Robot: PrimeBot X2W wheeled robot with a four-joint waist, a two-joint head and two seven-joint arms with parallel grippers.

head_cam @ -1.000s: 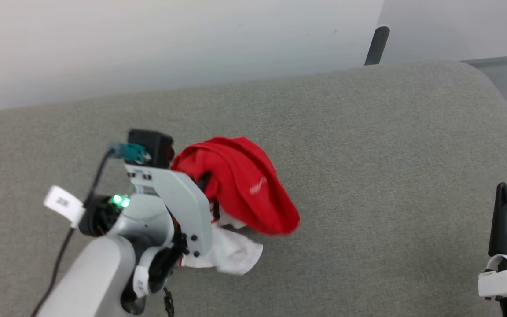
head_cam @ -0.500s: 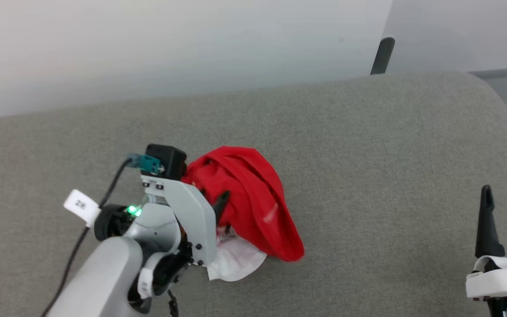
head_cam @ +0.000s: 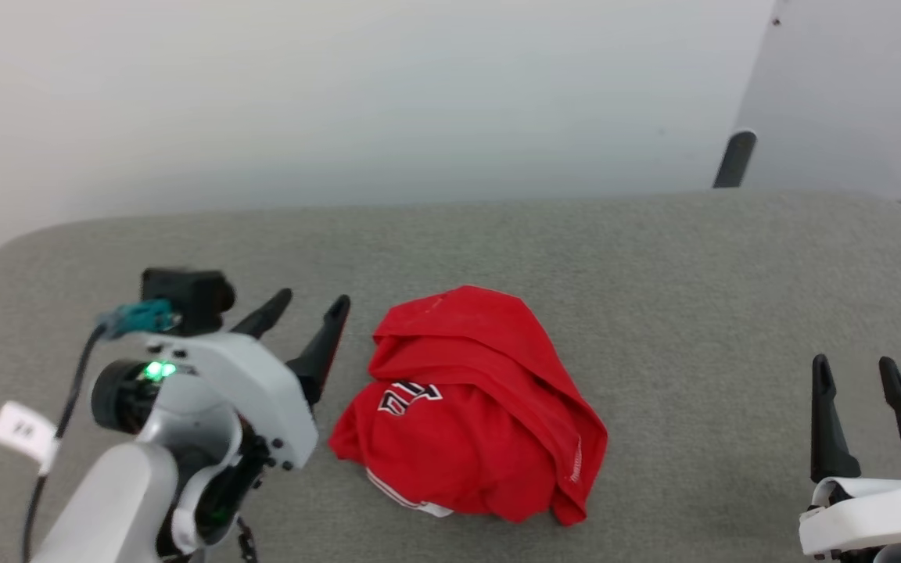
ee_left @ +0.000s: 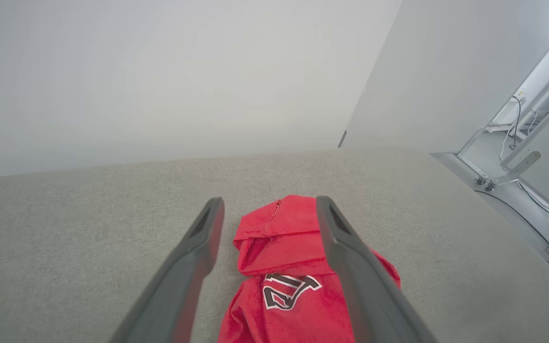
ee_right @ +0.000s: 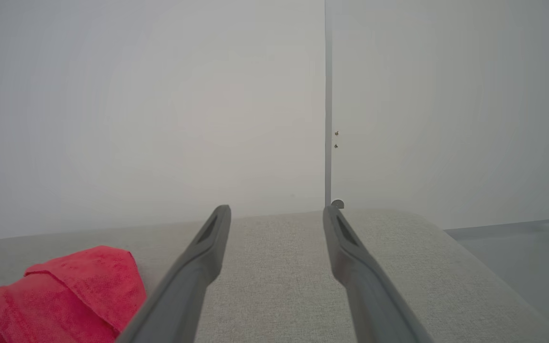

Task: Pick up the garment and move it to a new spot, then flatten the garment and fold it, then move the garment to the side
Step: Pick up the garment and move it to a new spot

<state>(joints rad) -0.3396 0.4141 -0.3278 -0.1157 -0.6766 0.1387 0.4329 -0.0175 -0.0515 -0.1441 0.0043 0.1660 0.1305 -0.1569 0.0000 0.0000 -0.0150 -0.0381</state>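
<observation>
The red T-shirt [head_cam: 474, 407] lies in a crumpled heap near the middle of the tabletop [head_cam: 654, 274], which is covered in grey fabric and has rounded corners. The shirt is bunched up, with folds running across its far part. A black-and-white emblem [head_cam: 407, 397] shows on its left side, and a strip of red-and-white striped trim [head_cam: 411, 500] peeks out at its near edge.

The left tool [head_cam: 314, 299] sits just to the left of the shirt, its two dark fingers spread apart and pointing toward the far side, with nothing between them. In the head view a narrow strip of grey shows between the nearer finger and the cloth. In the left wrist view the shirt lies beyond and below the fingers, and the right-hand finger crosses in front of it, so contact cannot be judged there.

The right tool [head_cam: 853, 363] is at the near right of the tabletop, well apart from the shirt, fingers also spread and empty.

A pale wall [head_cam: 341, 94] stands behind the far edge, and a dark post [head_cam: 734, 159] rises beyond the far right corner.
</observation>
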